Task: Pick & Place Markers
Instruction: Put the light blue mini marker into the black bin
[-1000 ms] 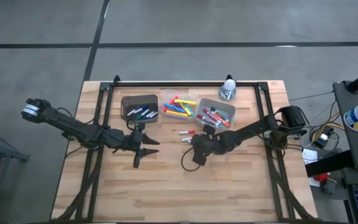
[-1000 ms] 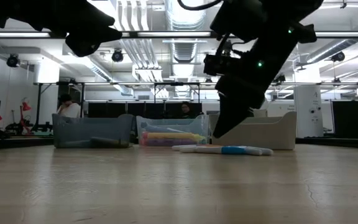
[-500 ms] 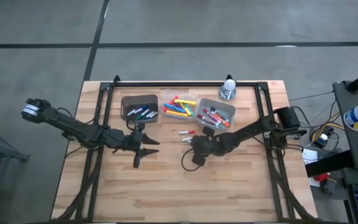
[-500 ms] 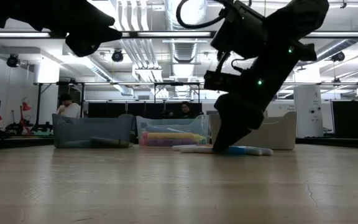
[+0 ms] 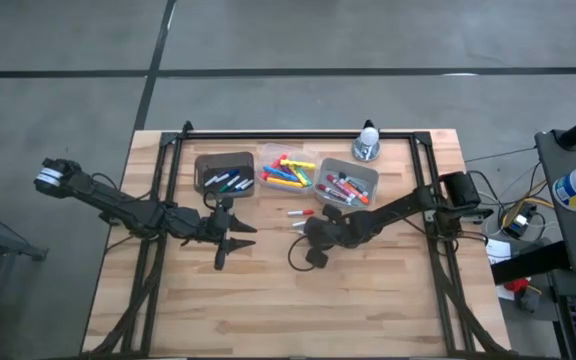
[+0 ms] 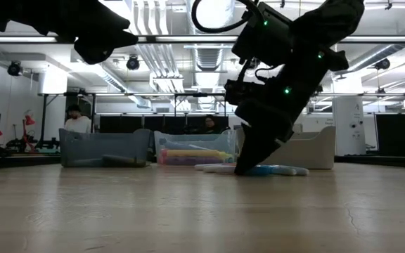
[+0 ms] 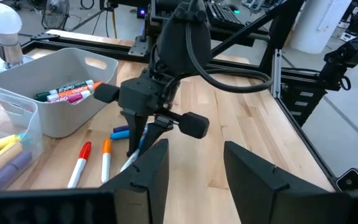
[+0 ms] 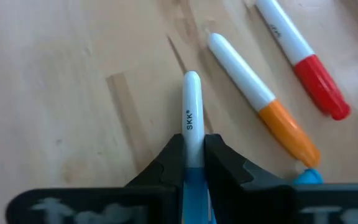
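The right gripper (image 8: pixel 191 163) was down at the wooden table (image 5: pixel 368 310), near its middle, with its two fingers (image 8: pixel 166 163) pressed against the sides of a white marker with a blue cap (image 8: pixel 192 118). The marker's white end, printed "SKK", projected forward from between the fingers. In the low view the gripper (image 6: pixel 243 167) reached to table level, and the marker appeared to lie on the wood, though contact with the surface could not be confirmed.

Just beside the gripped marker lay an orange-capped marker (image 8: pixel 260 106) and, next to that, a red-capped marker (image 8: pixel 303 56), both flat on the table and apart from the fingers. The left wrist view showed the same loose group, red-capped (image 7: pixel 79 163) and orange-capped (image 7: pixel 105 158), below the right gripper (image 7: pixel 135 146), along with a further blue-capped marker (image 7: pixel 120 132) on the wood near the grey bin.

Three bins stood in a row along the far side of the table:
- a dark bin (image 5: pixel 206 163) holding several markers;
- a clear bin (image 5: pixel 265 152) holding yellow, pink and orange markers;
- a grey bin (image 5: pixel 370 171) holding white-bodied markers with coloured caps.

A light bulb on a base (image 5: pixel 368 140) stood beyond the grey bin.

The left gripper (image 5: pixel 230 240) hovered above the table in front of the dark bin, well apart from the loose markers. Its fingers (image 7: pixel 148 171) stood apart with nothing between them.
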### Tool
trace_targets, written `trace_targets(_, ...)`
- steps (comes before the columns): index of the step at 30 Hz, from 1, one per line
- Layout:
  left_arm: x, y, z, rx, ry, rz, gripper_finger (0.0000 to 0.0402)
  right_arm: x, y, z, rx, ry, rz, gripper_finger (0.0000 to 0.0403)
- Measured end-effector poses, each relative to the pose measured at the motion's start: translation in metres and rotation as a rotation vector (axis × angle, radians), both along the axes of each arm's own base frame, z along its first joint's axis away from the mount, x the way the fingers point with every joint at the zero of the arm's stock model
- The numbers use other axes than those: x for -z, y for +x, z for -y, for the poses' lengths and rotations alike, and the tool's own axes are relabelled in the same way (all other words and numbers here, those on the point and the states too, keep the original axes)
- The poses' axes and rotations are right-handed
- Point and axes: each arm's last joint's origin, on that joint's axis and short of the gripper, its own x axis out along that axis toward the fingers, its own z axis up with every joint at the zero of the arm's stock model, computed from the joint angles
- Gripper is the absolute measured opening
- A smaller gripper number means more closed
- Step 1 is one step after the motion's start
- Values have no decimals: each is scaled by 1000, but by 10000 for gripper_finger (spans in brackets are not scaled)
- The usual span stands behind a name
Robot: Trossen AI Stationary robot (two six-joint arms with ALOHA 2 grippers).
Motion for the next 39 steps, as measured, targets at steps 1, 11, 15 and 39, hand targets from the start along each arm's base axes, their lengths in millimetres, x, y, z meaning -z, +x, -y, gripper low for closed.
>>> trace_targets(1, 0, 0, 0, 0, 0, 0, 147, -1, 1, 0, -2, 4, 3, 35)
trace_targets(11, 1, 0, 0, -3, -13, -4, 147, -5, 6, -4, -28, 39, 15, 34)
trace_targets(15, 2, 1, 0, -3, -9, -13, 147, -10, 10, -8, -52, 42, 34, 33)
trace_targets(39, 6, 1, 0, -7, -8, -23, 147, -30, 26, -16, -105, 8, 102, 37)
